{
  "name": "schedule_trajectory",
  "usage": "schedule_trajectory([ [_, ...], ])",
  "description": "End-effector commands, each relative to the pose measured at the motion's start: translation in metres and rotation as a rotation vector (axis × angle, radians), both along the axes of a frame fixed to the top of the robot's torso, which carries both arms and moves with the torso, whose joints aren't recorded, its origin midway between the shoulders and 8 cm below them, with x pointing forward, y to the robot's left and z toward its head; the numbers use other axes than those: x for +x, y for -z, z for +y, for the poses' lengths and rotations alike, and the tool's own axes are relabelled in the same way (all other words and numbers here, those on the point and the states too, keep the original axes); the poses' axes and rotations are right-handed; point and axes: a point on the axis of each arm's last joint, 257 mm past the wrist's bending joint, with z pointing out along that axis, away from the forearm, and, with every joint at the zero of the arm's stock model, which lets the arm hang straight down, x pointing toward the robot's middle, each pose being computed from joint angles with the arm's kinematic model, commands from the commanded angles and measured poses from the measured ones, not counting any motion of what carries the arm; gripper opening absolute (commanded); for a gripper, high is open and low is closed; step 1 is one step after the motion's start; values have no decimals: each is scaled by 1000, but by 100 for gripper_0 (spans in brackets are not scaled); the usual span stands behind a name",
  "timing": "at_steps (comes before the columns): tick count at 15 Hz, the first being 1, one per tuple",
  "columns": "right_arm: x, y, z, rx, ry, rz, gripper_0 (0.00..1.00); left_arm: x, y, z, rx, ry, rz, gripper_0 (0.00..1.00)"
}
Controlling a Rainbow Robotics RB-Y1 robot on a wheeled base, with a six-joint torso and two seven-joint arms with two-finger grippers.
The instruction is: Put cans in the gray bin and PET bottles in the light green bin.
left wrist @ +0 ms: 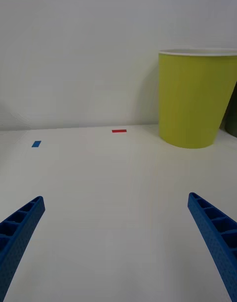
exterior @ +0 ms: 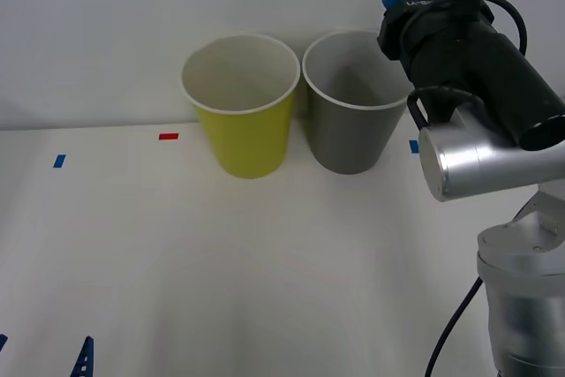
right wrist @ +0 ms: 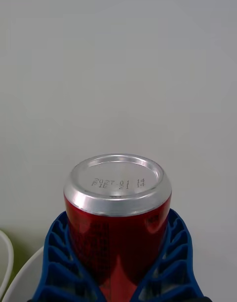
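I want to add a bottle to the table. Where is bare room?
The broad white table in front of the light green bin and gray bin is bare, out to the red tape and blue tape. It is crowded at the right, where the right end effector holds the can.

The gray bin (exterior: 353,103) and light green bin (exterior: 243,103) are standing just beside each other at the back of the bench (exterior: 221,271), both mouths gaping upward. The right arm (exterior: 477,68) is crowding the gray bin's right side.
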Motion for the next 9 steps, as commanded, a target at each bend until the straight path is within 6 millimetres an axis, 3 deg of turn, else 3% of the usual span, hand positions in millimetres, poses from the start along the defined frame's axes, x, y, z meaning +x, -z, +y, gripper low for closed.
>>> schedule_trajectory([
  [1, 15, 2, 6, -17, -13, -23, 0, 0, 0, 0, 0, 0, 0, 100],
  [9, 52, 19, 14, -53, -38, -14, 0, 0, 0, 0, 0, 0, 0, 100],
])
